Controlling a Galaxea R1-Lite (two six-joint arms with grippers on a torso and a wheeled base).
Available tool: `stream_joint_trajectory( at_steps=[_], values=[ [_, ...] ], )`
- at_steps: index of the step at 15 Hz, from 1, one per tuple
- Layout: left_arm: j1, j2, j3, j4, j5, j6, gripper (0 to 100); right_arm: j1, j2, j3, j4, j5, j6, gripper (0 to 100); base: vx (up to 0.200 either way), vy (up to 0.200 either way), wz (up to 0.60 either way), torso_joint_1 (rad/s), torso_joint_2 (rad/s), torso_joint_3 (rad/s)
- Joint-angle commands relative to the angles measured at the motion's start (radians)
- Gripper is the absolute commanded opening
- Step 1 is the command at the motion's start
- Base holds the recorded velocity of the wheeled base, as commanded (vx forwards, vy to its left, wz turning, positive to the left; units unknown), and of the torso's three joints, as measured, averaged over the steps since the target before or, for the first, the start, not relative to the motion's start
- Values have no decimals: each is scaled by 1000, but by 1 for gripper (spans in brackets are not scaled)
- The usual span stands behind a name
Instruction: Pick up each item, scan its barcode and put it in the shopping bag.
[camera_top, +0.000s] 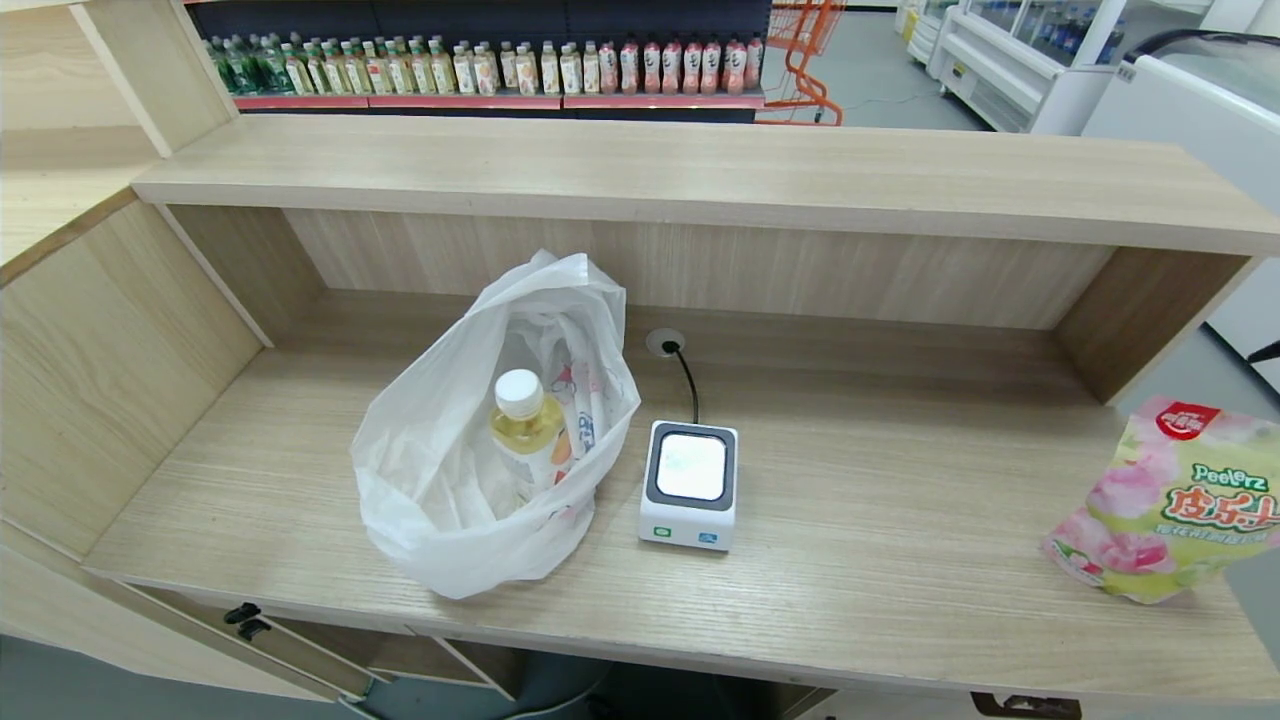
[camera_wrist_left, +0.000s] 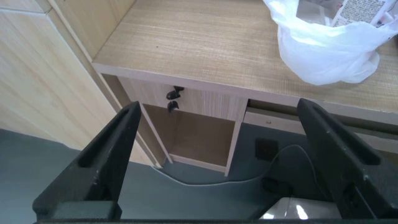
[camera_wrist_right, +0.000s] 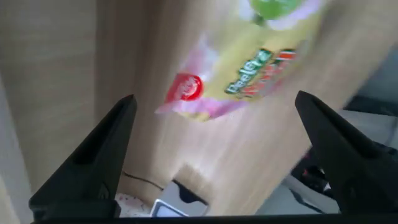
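Observation:
A white plastic shopping bag (camera_top: 480, 470) stands open on the left half of the wooden counter (camera_top: 880, 520). Inside it stands a bottle (camera_top: 524, 420) of yellow drink with a white cap, and a printed packet (camera_top: 583, 405) behind it. A white barcode scanner (camera_top: 689, 484) with a pale glass top sits just right of the bag. A pink and yellow snack pouch (camera_top: 1170, 500) lies at the counter's far right end. My right gripper (camera_wrist_right: 214, 99) is open, with the pouch (camera_wrist_right: 242, 68) beyond its fingers and apart from them. My left gripper (camera_wrist_left: 219, 112) is open and holds nothing, out past the counter's front edge, near the bag (camera_wrist_left: 329, 46).
A raised wooden ledge (camera_top: 700, 170) runs along the back of the counter, with side walls at both ends. The scanner's black cable (camera_top: 688, 385) runs to a hole in the counter. Under the front left edge there is an open cabinet (camera_wrist_left: 199, 137) with a black latch (camera_wrist_left: 173, 94).

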Motion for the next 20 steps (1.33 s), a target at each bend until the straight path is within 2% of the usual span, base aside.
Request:
stream_joint_trajectory(
  at_steps=[1, 4, 7, 10, 13, 16, 20],
  values=[
    [0, 0, 0, 0, 1, 0, 100, -14, -79, 42, 77, -63, 2, 100, 0, 0, 0, 0, 0, 0],
    [0, 0, 0, 0, 1, 0, 100, -62, -25, 58, 67, -77, 2, 100, 0, 0, 0, 0, 0, 0],
    [0, 0, 0, 0, 1, 0, 100, -102, 28, 46, -52, -74, -15, 100, 0, 0, 0, 0, 0, 0],
    [0, 0, 0, 0, 1, 0, 100, -126, 53, 63, -58, -69, -42, 100, 0, 0, 0, 0, 0, 0],
    [0, 0, 0, 0, -1, 0, 100, -125, 105, 106, -61, -73, -58, 100, 0, 0, 0, 0, 0, 0],
    [0, 0, 0, 0, 1, 0, 100, -119, 173, 107, -121, -77, -56, 100, 0, 0, 0, 0, 0, 0],
    [0, 0, 0, 0, 1, 0, 100, -25, 321, 137, -177, -76, -82, 100, 0, 0, 0, 0, 0, 0]
  ],
)
